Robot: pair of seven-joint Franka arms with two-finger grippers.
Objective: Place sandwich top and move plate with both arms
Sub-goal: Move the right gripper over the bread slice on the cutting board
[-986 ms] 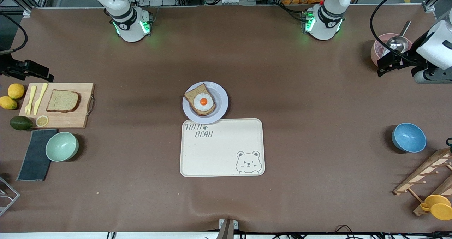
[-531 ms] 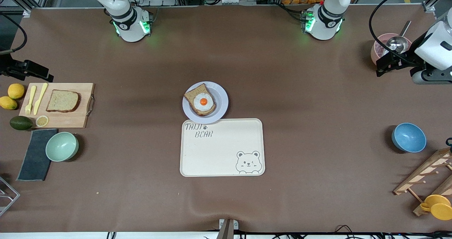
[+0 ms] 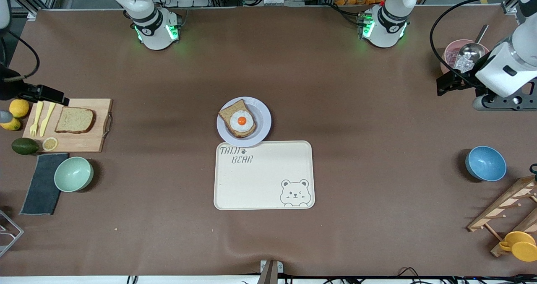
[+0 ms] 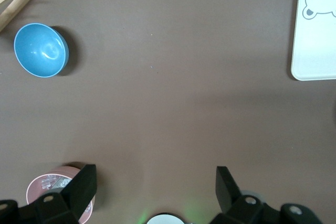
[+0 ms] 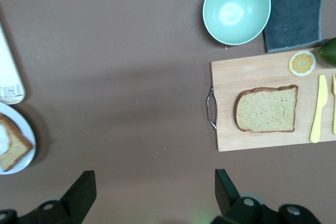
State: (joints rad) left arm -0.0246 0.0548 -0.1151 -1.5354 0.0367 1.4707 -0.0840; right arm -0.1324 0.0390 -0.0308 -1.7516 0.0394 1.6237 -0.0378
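Both arms have shifted since a second ago while the table things stay put. Left pincer (image 4: 152, 192) hangs spread and empty over bare brown table (image 3: 377, 120), beside a pink cup half cut off by its own finger. Right pincer (image 5: 152, 195) is likewise spread and empty, above table beside the wooden board; only its fingertips show. Below it lies the plain brown bread slice (image 5: 266, 108). A small round pale plate (image 3: 262, 120), edge-cropped in the right wrist view, touches the cream tray.

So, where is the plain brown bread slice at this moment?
The plain brown bread slice lies on the wooden cutting board at the right arm's end of the table, beside the yellow plastic knife.
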